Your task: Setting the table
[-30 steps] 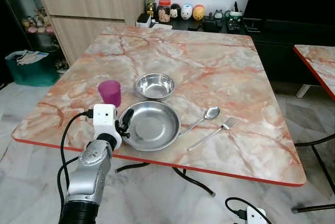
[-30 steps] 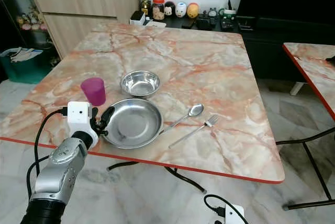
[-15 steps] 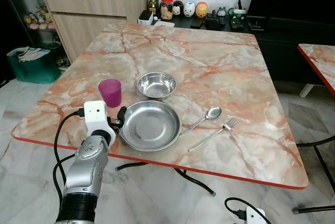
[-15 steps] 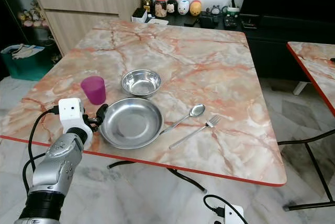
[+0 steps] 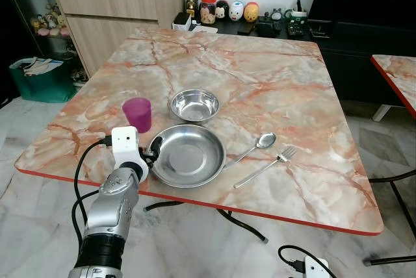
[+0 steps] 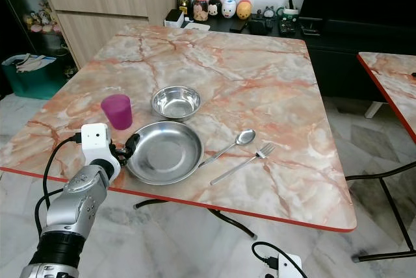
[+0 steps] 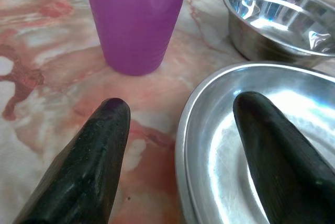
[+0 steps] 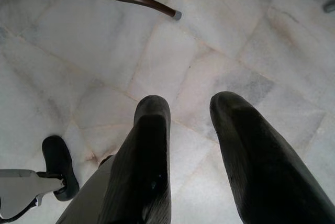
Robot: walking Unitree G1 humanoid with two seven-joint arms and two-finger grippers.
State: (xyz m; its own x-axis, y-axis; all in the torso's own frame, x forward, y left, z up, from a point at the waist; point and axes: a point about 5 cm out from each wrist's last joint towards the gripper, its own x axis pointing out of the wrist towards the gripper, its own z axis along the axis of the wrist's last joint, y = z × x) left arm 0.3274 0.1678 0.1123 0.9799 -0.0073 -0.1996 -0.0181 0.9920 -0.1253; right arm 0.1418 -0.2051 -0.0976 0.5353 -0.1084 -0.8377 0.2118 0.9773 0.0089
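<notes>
Evidently we had our left gripper (image 7: 178, 116) spread wide astride the left rim of the steel plate (image 5: 187, 156), one finger inside and one outside, gripping nothing, probably to nudge it. Purple cup (image 5: 137, 114), steel bowl (image 5: 194, 105), spoon (image 5: 255, 146) and fork (image 5: 267, 164) lay around it on the marble table (image 5: 260, 76). Our right gripper (image 8: 191, 130) hung open over the floor.

My head views are evenly bright and sharp, with soft daylight and no motion blur. The marble table (image 5: 260, 89) shows only mild sheen. Glare sits on the steel plate (image 5: 187, 155) and the small bowl (image 5: 194, 105), which throw faint shadows. The far left corner beside the cabinet (image 5: 110, 5) is dim. In my left wrist view the claw (image 7: 178, 114) fingers (image 7: 89, 166) are blurred up close, and highlights blow out on the plate. My right wrist view is greyish and soft.
</notes>
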